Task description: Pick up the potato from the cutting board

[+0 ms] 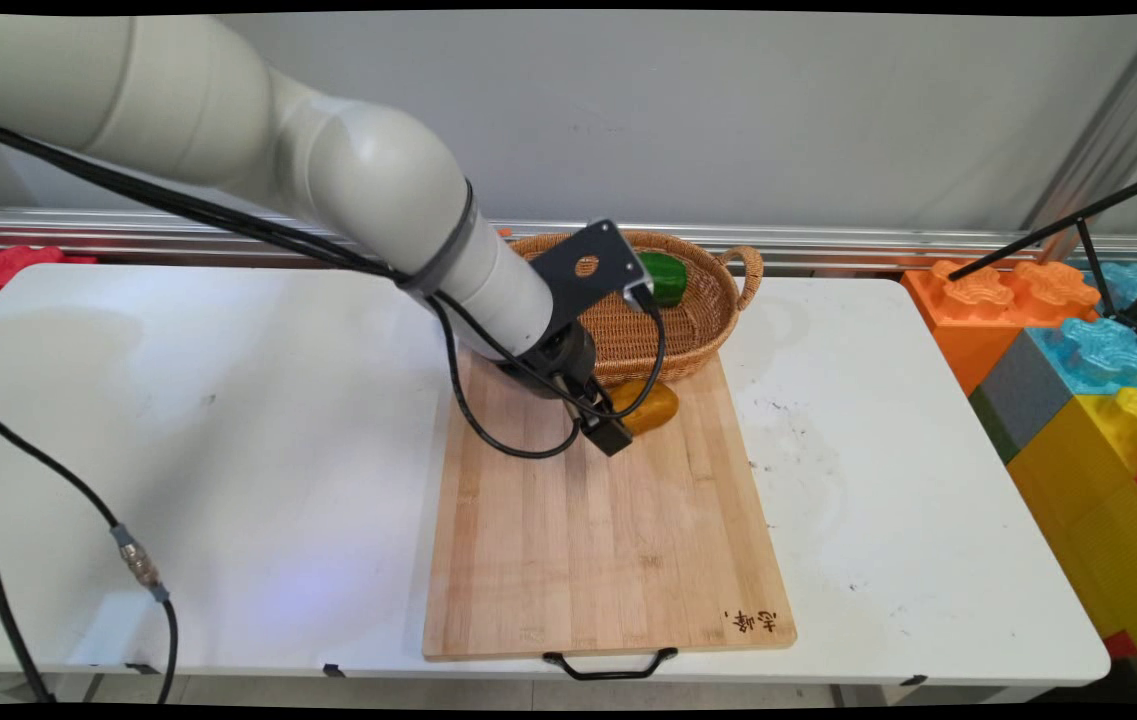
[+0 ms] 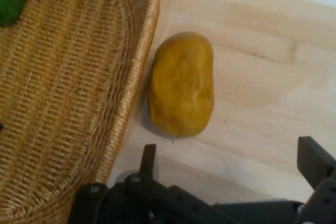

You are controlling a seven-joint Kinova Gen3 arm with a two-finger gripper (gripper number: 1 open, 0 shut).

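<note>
Spanning the scene, the table (image 1: 228, 400): white, with everything else carried on it; large coloured foam blocks (image 1: 1078, 350) are seen off its right end.
Cutting board (image 1: 598, 540): wooden, laid lengthwise from the near edge toward the wall, with a black handle (image 1: 610, 665) at its near end.
Basket (image 1: 698, 335): wicker, set at the board's far end, its near wall over the board's far edge.
Gripper (image 1: 613, 425): brought low over the far part of the board, just beside the basket; its jaws are seen apart and nothing is held between them.
Yellow thing (image 1: 650, 405): a smooth, rounded, potato-like lump, lying on the board at the foot of the basket wall and just ahead of the gripper; it is the nearest thing to the fingers.
Green thing (image 1: 666, 277): found inside the basket, toward its far side (partly hidden by the black bracket on the wrist).
Hand view only: the spread of the gripper (image 2: 231, 166) is made plain here, as is the yellow thing (image 2: 182, 83) lying beyond the fingertips, not between them, on the cutting board (image 2: 262, 93); whether it touches the basket (image 2: 68, 103) cannot be told.
Main view only: the whole layout of the board and the basket's handle are given.
</note>
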